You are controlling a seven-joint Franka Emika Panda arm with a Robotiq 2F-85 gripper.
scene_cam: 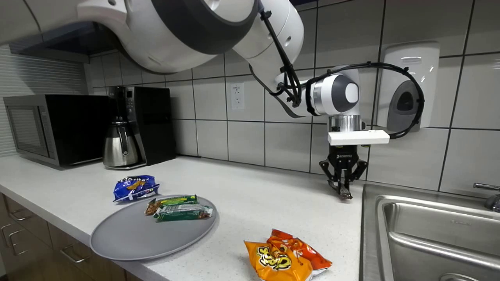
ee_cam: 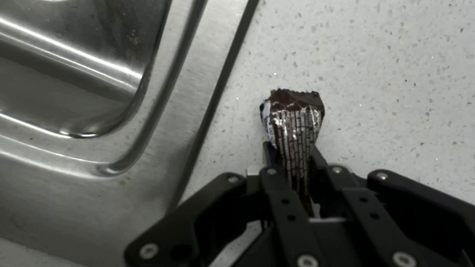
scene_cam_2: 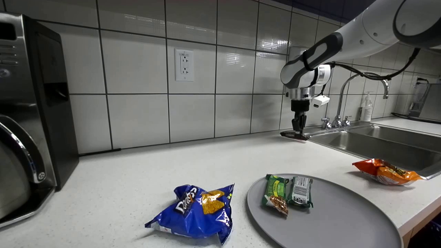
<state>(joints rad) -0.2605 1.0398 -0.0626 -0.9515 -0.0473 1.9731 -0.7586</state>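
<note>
Sensibly pinching the brown-wrapped bar (ee_cam: pixel 295 124) across its slim width with the gripper (ee_cam: pixel 291 157) near the sink (ee_cam: pixel 209 55), probably nearer one end, though partly hidden.

Three bars (ee_cam: pixel 295 129) (scene_cam_2: pixel 276 191) (scene_cam_2: pixel 301 192), two chip bags (scene_cam_2: pixel 196 213) (scene_cam_2: pixel 387 173), one plate (scene_cam_2: pixel 344 220).
</note>
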